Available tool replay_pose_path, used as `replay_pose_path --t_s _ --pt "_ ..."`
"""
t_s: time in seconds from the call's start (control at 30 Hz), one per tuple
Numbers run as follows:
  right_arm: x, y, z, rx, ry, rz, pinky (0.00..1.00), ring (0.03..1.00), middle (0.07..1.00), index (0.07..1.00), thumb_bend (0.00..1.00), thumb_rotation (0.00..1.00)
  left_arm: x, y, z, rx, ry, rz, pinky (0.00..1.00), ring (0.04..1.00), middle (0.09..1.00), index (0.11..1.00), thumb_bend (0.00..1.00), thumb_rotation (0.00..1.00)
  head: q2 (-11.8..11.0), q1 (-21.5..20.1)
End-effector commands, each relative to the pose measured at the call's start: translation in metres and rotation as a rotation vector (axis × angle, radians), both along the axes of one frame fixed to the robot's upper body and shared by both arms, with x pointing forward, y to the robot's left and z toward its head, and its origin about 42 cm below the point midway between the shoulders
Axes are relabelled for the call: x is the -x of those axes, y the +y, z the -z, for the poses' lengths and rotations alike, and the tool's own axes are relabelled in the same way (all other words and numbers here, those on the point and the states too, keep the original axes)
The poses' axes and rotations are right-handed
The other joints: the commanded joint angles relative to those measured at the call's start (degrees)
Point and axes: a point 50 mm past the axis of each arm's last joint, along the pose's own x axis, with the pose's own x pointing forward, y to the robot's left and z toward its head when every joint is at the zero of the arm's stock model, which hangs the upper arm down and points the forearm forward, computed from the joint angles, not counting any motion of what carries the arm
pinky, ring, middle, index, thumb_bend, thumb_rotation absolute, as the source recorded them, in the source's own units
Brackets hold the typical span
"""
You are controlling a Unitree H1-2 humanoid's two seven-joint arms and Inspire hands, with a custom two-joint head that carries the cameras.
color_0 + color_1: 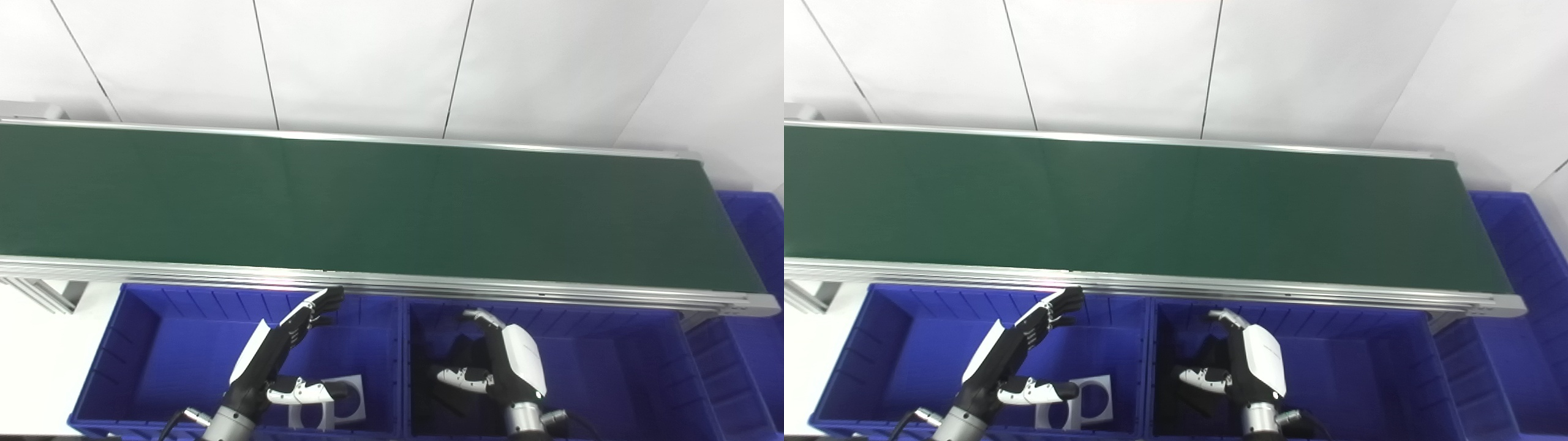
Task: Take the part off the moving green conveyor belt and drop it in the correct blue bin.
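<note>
Left eye view: no readable writing

The green conveyor belt (367,208) spans the frame from the left edge to the right, framed by silver rails (392,283). Its surface carries no part. Below its near rail, in the lower frame, sit two blue bins (153,343) (612,355) side by side.
</note>
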Motion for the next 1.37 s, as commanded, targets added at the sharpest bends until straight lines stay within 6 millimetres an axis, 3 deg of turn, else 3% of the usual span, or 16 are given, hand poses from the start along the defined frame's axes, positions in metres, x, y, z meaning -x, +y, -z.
replay_pose_path --t_s 0.0,0.07,0.27,0.43,0.67,0.83,1.03,1.33 --pt "0.0 0.002 -0.019 -0.083 -0.163 0.016 0.9 1.0 1.0 0.962 0.76 0.34 -0.004 -0.002 -0.012 0.026 -0.064 0.012 0.82 0.876 0.888 0.882 0.83 0.47 -0.1 -0.1" --pt "0.006 0.002 -0.028 -0.123 -0.225 0.039 0.85 0.953 0.99 0.961 0.79 0.37 -0.005 -0.002 -0.011 0.026 -0.063 0.014 0.83 0.88 0.891 0.882 0.83 0.47 -0.2 0.0" --pt "0.02 0.001 -0.045 -0.218 -0.324 0.043 0.84 0.914 0.94 0.944 0.8 0.48 -0.005 -0.002 -0.008 0.024 -0.053 0.013 0.83 0.883 0.892 0.88 0.83 0.47 -0.5 0.2" --pt "0.026 -0.004 -0.044 -0.347 -0.313 0.003 0.87 0.887 0.903 0.925 0.81 0.41 -0.005 -0.002 -0.007 0.023 -0.048 0.015 0.83 0.885 0.893 0.884 0.84 0.48 -0.8 0.4" --pt "0.027 -0.012 -0.034 -0.505 -0.226 -0.081 0.81 0.84 0.865 0.896 0.85 0.41 -0.004 -0.002 -0.007 0.024 -0.049 0.009 0.84 0.886 0.893 0.884 0.85 0.49 -0.8 0.8" --pt "0.026 -0.017 -0.028 -0.555 -0.152 -0.16 0.81 0.835 0.85 0.884 0.87 0.41 -0.004 -0.002 -0.007 0.025 -0.049 0.005 0.83 0.882 0.891 0.884 0.84 0.48 -0.8 1.1" --pt "0.026 -0.016 -0.023 -0.618 -0.132 -0.203 0.79 0.814 0.84 0.873 0.87 0.34 -0.004 -0.002 -0.008 0.034 -0.048 0.003 0.82 0.879 0.891 0.885 0.85 0.49 -0.8 1.1" --pt "0.027 -0.009 -0.02 -0.603 -0.136 -0.215 0.79 0.816 0.844 0.881 0.85 0.34 -0.002 -0.001 -0.008 0.032 -0.049 -0.004 0.83 0.884 0.893 0.888 0.83 0.48 -0.9 1.5"
